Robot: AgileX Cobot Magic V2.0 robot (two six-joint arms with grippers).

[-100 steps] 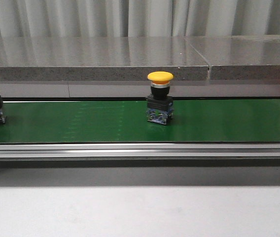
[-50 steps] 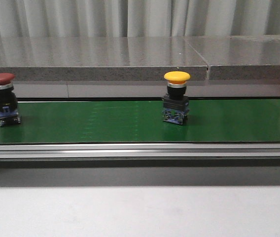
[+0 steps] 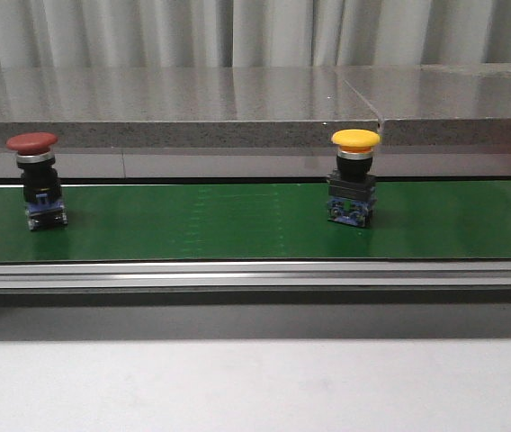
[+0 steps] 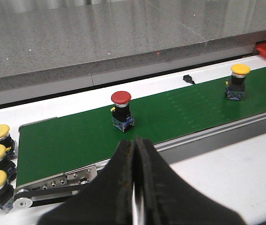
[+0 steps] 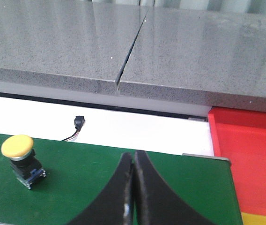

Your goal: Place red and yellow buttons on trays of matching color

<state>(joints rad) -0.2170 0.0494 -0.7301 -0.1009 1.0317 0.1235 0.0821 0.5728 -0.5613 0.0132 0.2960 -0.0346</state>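
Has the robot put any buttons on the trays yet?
Not yet, as far as these views show. The red mushroom-cap button and yellow mushroom-cap button both stand on the green conveyor belt. The left hand and right hand are shut, holding nothing. The visible part of the red plastic tray is bare. Both buttons are left to do.
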